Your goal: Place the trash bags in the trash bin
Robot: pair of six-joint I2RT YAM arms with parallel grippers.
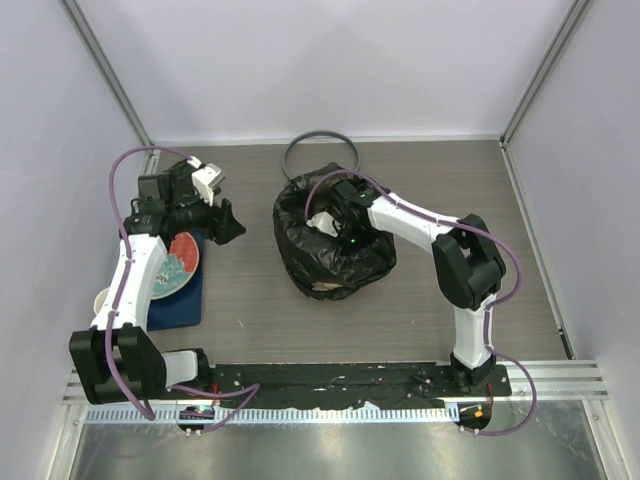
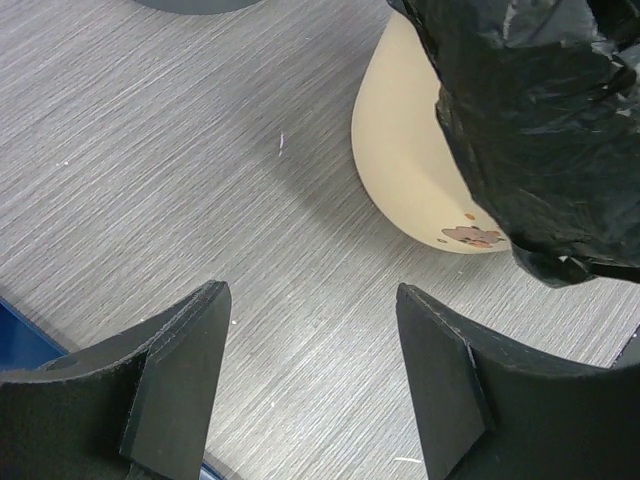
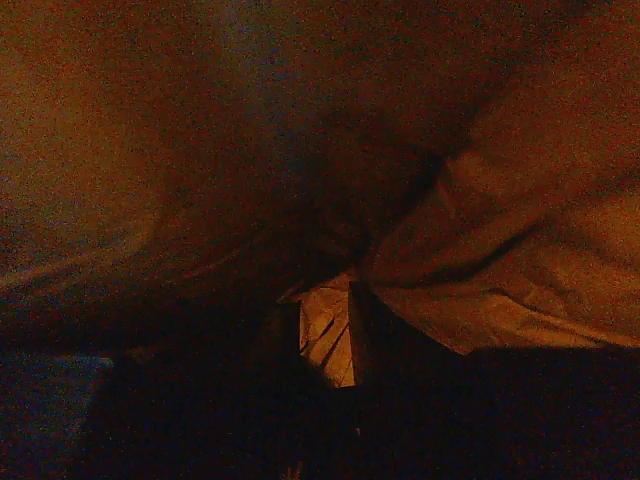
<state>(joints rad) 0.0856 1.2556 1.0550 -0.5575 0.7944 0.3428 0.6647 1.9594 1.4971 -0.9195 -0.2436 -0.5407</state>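
Two arms work from the near edge of the counter [image 1: 420, 310], and both bend in towards its middle. The right arm rises from its base to a raised elbow, then its forearm runs left and the wrist tips down, so the right gripper [image 3: 326, 335] sits inside the trash bag [image 1: 300, 255]. The wrist view there is dark and orange-tinted. It shows two fingers [image 3: 285, 345] with only a narrow gap, and a lit patch of crinkled film showing through it. Whether they pinch that film I cannot tell.

The black bag is draped over the mouth of the trash bin [image 2: 410, 150], which stands mid-counter, and the film hangs bunched down its cream wall. A dark grey ring [image 1: 285, 157] lies flat on the counter just behind the bin.

The left arm stretches forward along the left side and turns its wrist to the right. The left gripper [image 2: 310, 298] is spread wide and empty, well above bare counter. It points at the bin's side and does not touch it. Under that arm a patterned plate [image 1: 183, 262] rests on a blue tray [image 1: 190, 305], with a small beige cup [image 1: 102, 300] beside the tray.
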